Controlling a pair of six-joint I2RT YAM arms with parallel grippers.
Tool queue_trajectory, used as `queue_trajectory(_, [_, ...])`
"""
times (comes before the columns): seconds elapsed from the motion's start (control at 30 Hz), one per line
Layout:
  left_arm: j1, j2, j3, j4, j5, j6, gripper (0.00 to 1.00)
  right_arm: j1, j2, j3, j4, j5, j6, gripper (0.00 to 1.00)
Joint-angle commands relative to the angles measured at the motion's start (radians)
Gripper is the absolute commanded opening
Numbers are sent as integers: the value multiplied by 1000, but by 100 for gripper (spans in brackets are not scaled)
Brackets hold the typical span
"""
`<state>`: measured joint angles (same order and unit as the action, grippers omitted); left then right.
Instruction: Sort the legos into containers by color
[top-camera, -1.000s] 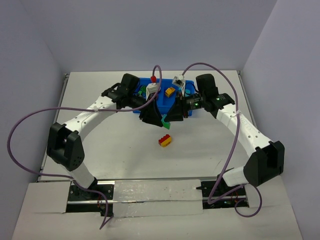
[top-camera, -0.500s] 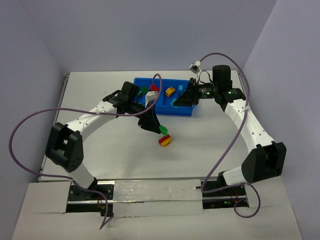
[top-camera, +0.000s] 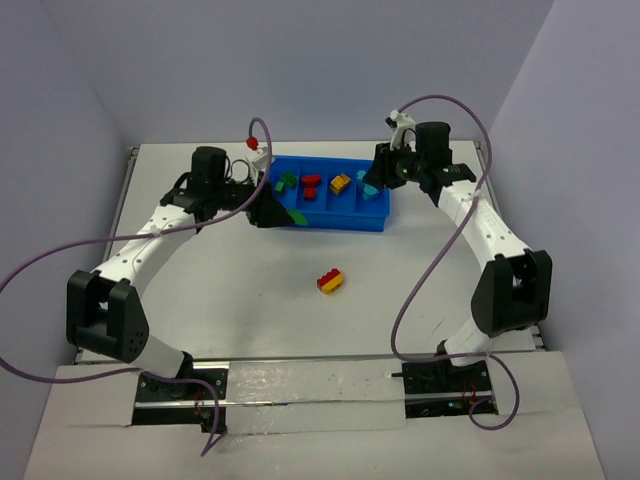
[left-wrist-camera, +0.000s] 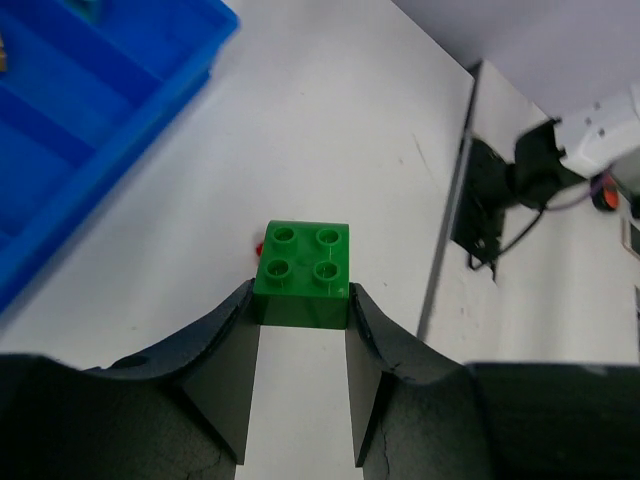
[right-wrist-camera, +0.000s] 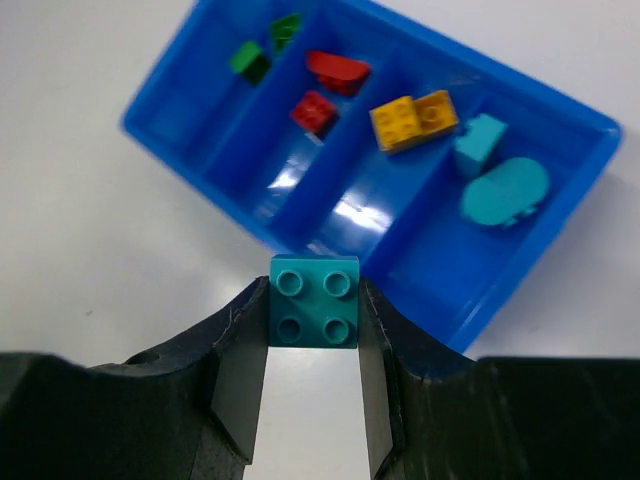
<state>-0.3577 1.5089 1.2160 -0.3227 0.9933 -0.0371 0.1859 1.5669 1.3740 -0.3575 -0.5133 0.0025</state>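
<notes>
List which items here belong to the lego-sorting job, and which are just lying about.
Job: blue tray; green brick in left claw; teal brick in right claw; red-yellow pair on the table; sorted bricks in the tray.
Lying about: purple cables; small red object on the left arm's wrist.

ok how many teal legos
3: square teal plastic brick in the right fingers; teal block and rounded teal piece in the blue plastic tray's end compartment. Others may be hidden.
</notes>
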Motion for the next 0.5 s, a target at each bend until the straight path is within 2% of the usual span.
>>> queue_trajectory(0.0, [31,-36,25,91,-148,-94,0,20,103,114,45,204,-32,0])
queue_trajectory(0.1, [46,-35,42,73,-187,-86,0,27,169,143,34,231,-39,0])
queue_trajectory(0.37, [107,-36,37,98,-296,-114,0,35,287,170,51,299,-37,13])
queue_trajectory(0.43, [121,-29,47,100,-304,-114,0,39,309,176,49,305,-44,19])
queue_trajectory(0.47, [125,-24,56,97,-320,-110,0,41,320,180,46,311,-49,26])
